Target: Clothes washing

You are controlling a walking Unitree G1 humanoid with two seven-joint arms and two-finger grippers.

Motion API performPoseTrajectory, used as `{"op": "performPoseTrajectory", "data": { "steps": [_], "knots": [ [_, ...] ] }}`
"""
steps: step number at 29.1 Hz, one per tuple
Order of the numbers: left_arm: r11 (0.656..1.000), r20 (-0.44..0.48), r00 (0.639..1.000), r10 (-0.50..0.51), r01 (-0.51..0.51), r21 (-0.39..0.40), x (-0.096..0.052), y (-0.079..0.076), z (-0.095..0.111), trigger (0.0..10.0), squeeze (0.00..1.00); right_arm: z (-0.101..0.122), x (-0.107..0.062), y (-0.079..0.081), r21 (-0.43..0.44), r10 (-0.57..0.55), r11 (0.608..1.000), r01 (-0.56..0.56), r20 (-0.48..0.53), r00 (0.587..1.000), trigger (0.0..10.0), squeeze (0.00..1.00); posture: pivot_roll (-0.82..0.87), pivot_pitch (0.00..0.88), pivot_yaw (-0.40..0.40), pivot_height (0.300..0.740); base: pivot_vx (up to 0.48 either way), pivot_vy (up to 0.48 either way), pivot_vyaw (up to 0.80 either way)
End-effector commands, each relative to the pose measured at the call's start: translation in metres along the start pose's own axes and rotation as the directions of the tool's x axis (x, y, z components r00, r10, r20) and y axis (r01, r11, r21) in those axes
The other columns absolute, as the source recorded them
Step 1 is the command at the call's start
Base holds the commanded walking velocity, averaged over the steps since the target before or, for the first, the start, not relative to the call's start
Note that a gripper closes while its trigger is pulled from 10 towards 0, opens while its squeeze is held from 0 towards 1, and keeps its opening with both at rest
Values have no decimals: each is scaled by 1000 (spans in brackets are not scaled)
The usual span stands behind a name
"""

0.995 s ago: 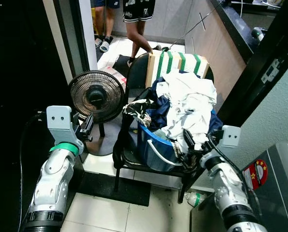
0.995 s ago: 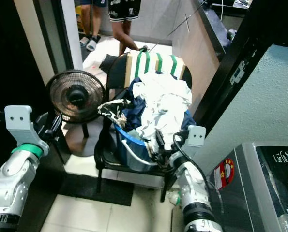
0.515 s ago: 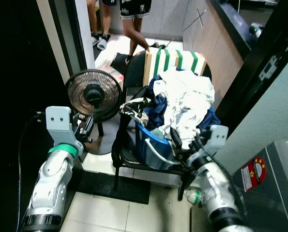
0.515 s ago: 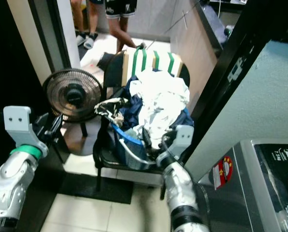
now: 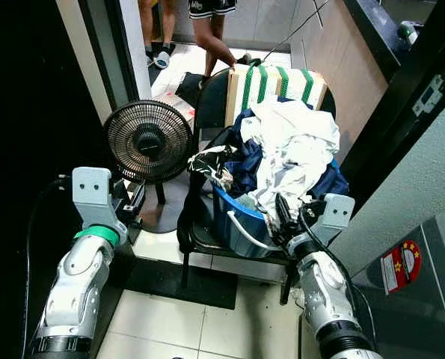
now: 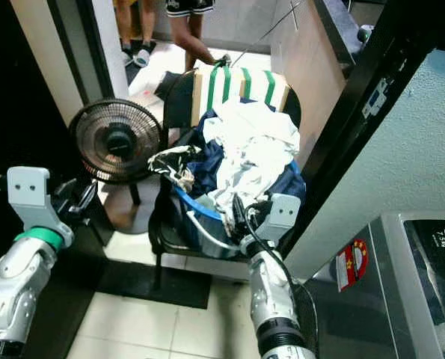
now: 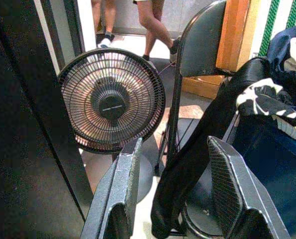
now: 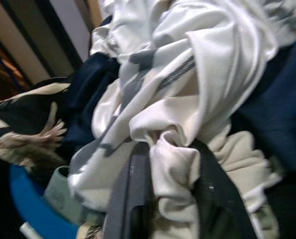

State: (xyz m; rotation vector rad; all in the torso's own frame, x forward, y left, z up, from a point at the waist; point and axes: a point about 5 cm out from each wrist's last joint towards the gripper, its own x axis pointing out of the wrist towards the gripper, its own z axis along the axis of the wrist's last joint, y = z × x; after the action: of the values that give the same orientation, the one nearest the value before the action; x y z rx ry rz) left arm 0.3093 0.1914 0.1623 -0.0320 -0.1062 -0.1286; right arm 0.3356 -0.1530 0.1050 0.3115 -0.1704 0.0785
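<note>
A blue laundry basket (image 5: 241, 221) sits on a black chair (image 5: 207, 112), heaped with clothes: a white garment (image 5: 293, 146) on top, a navy one (image 5: 246, 153) under it, a black-and-white patterned one (image 5: 211, 163) hanging over the left rim. My right gripper (image 5: 286, 217) is at the front of the pile. In the right wrist view its fingers (image 8: 130, 199) are shut on a bunched fold of the white garment (image 8: 172, 164). My left gripper (image 5: 136, 200) is open and holds nothing, left of the chair, near the fan (image 7: 110, 99).
A black floor fan (image 5: 149, 140) stands left of the chair. A green-striped wooden-framed object leans on the chair back. The washing machine (image 6: 424, 284) is at the right, by a grey wall. A black mat (image 5: 181, 280) lies below. A person's legs (image 5: 211, 30) stand behind.
The camera has shifted. My right arm has barely moved, but its gripper has closed on the white garment. The left arm holds its place.
</note>
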Motion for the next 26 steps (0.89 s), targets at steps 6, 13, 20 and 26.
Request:
{"op": "performPoseTrajectory", "data": {
  "steps": [6,13,20,26],
  "knots": [
    [1000,-8,1000,-10,10,14,0,-2,-1,10000,0,-3,-5,-6,-20,-29,999,29,8,1000,0,0,67,114,35,740,0,0,0],
    [1000,-2,1000,-13,13,28,2,-1,1,10000,0,12,-4,2,-159,44,987,-27,105,993,0,0,71,99,30,740,0,0,0],
    [1000,22,1000,1,-1,23,6,3,6,10000,0,76,25,2,-148,14,988,38,336,942,0,0,79,61,28,740,0,0,0],
    [1000,34,999,0,-1,20,10,3,9,10000,0,171,51,-28,-53,-121,981,185,575,809,0,0,77,52,30,740,0,0,0]
  ]
}}
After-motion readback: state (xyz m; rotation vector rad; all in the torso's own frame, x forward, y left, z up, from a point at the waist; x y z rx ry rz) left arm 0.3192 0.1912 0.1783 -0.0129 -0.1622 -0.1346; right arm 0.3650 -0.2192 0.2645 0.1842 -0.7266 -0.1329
